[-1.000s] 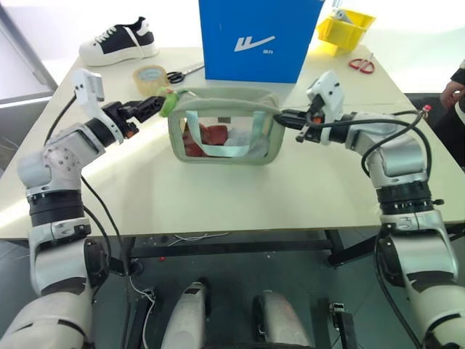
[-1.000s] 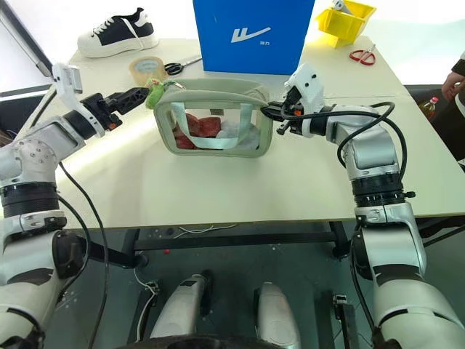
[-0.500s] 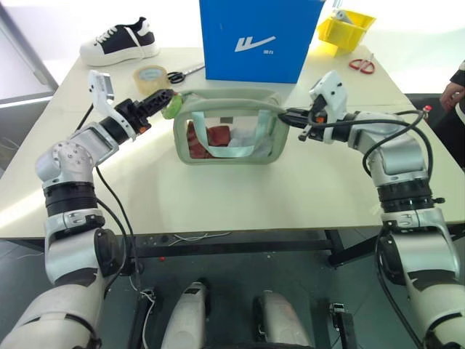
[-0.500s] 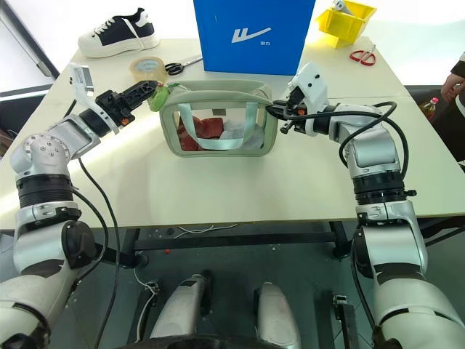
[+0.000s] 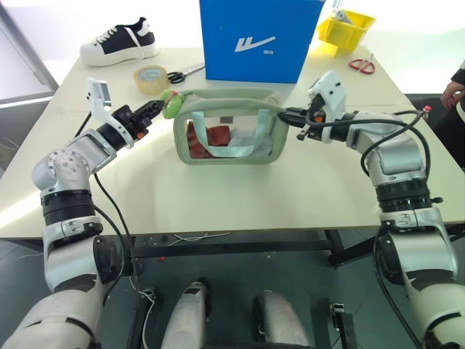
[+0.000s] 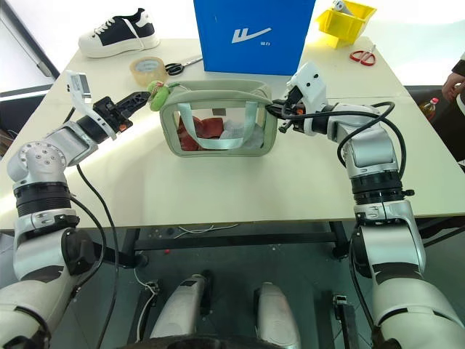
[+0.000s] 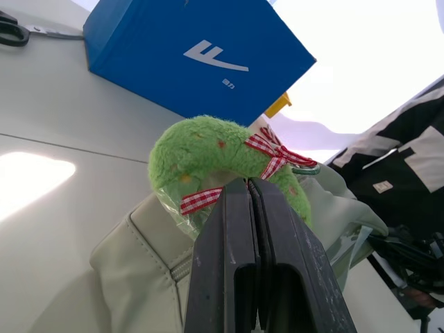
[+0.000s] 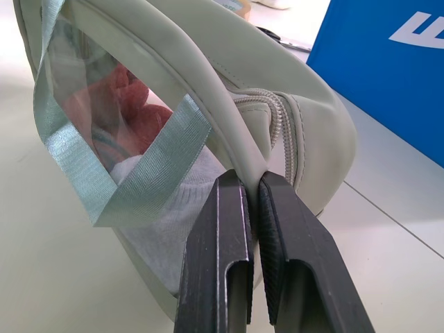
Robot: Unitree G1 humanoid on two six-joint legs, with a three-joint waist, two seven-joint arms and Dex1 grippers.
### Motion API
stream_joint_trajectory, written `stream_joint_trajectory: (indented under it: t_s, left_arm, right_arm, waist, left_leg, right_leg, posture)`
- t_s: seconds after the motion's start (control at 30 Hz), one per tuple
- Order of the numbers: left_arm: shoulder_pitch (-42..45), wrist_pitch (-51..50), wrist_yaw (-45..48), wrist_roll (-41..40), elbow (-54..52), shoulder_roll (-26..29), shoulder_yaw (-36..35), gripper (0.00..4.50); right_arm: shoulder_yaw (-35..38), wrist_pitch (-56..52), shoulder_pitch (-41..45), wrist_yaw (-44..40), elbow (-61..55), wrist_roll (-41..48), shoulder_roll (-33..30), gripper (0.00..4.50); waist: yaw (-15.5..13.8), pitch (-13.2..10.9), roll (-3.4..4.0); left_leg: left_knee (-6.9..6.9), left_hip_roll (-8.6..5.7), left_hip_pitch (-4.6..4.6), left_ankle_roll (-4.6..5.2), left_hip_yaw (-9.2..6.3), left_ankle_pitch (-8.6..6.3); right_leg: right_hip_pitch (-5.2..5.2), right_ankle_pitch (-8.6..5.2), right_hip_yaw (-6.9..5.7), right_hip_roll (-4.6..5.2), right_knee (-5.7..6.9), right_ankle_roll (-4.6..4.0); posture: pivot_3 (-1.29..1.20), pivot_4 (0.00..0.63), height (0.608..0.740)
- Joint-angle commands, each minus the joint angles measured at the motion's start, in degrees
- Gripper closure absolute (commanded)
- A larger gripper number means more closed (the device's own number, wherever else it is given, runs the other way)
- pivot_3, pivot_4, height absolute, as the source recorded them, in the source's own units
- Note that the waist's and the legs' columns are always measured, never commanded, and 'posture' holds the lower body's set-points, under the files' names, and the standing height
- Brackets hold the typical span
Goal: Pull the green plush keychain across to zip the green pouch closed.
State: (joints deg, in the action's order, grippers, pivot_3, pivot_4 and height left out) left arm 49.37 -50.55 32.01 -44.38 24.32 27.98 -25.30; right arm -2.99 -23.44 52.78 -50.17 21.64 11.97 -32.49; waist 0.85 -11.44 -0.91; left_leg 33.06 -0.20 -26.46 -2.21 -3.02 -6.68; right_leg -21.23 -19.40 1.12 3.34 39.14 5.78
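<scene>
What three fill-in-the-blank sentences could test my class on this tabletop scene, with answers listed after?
1. The left gripper is shut, empty, just in front of the fuzzy lime-green plush ____.
2. The right gripper pinches the end of the pale sage-green fabric ____.
3. Behind the clear-windowed bag stands a tall ____ box.

Answers: keychain; pouch; blue

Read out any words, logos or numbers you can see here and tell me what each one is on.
Blue box: a white swoosh-like logo, with tiny white characters beside it, too small to read.
Green pouch: no text visible.
Green plush keychain: no text visible.
Nothing else carries readable writing.
</scene>
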Motion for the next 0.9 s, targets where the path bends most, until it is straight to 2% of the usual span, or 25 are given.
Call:
stream_joint_trajectory:
  t_s: [0.03,0.13,0.17,0.2,0.4,0.7,0.8,0.9]
  left_arm:
    - [2.2,1.1,-0.8,-0.5,-1.3,0.6,-1.0,4.46]
    - [1.8,2.6,-1.2,-0.5,-0.2,0.6,-2.2,4.46]
    - [1.6,2.6,-1.0,-1.2,-0.1,0.6,-2.8,3.95]
    - [1.4,2.4,-0.7,-1.7,-0.2,0.7,-3.2,3.70]
    - [0.7,1.6,-2.7,-0.2,1.4,0.4,-2.5,0.78]
    - [0.5,1.9,-4.3,-1.0,5.0,-4.2,-2.9,0.78]
    - [1.2,1.5,-3.3,-2.4,3.9,-5.0,-3.5,1.67]
    - [1.7,1.1,-2.8,-4.0,3.6,-4.5,-4.7,3.12]
  right_arm:
    - [1.2,0.0,2.4,0.7,-0.9,-0.1,0.1,4.50]
    - [1.3,-0.2,2.1,0.7,-1.3,0.0,-0.1,4.50]
    - [1.4,-0.4,1.9,0.7,-1.5,0.1,-0.2,4.50]
    - [1.5,-0.4,1.7,0.8,-1.7,0.1,-0.3,4.50]
    - [1.6,-1.0,0.6,0.9,-2.7,0.1,-0.7,4.50]
    - [1.5,-1.7,0.0,1.5,-4.4,0.2,-0.4,4.50]
    - [1.6,-1.9,-0.4,1.5,-4.9,0.3,-0.5,4.50]
    - [1.6,-1.8,-0.6,1.6,-4.8,0.3,-0.5,4.50]
  waist:
    - [0.0,0.0,0.00]
    - [0.0,0.0,0.00]
    - [0.0,0.0,0.00]
    - [0.0,0.0,0.00]
    - [0.0,0.0,0.00]
    - [0.0,0.0,0.00]
    - [0.0,0.0,0.00]
    - [0.0,0.0,0.00]
  left_leg:
    - [0.00,0.00,0.00,0.00,0.00,0.00]
    - [0.00,0.00,0.00,0.00,0.01,0.00]
    - [0.00,0.00,0.00,0.00,0.01,0.00]
    - [0.00,0.00,0.00,0.00,0.01,0.00]
    - [0.00,0.00,0.00,0.00,0.00,0.00]
    - [0.01,0.00,-0.01,0.00,0.00,0.00]
    - [0.01,0.00,-0.01,-0.01,0.01,0.01]
    - [0.01,0.00,0.00,-0.01,0.01,0.01]
  right_leg:
    - [0.00,0.00,0.00,0.00,0.00,0.00]
    - [0.00,0.00,0.00,0.00,0.00,0.00]
    - [0.00,0.00,0.00,0.00,0.00,0.00]
    - [-0.01,0.00,0.00,0.00,0.00,0.00]
    - [0.00,0.00,0.00,0.00,0.00,0.00]
    - [-0.01,0.00,0.00,0.00,0.00,0.01]
    - [-0.01,0.00,0.00,0.00,0.01,0.01]
    - [0.00,0.00,0.00,0.00,0.01,0.01]
  posture:
    - [0.00,0.150,0.740]
    - [0.00,0.150,0.740]
    - [0.00,0.150,0.740]
    - [0.00,0.150,0.740]
    - [0.00,0.150,0.740]
    - [0.00,0.150,0.740]
    - [0.00,0.150,0.740]
    - [0.00,0.150,0.740]
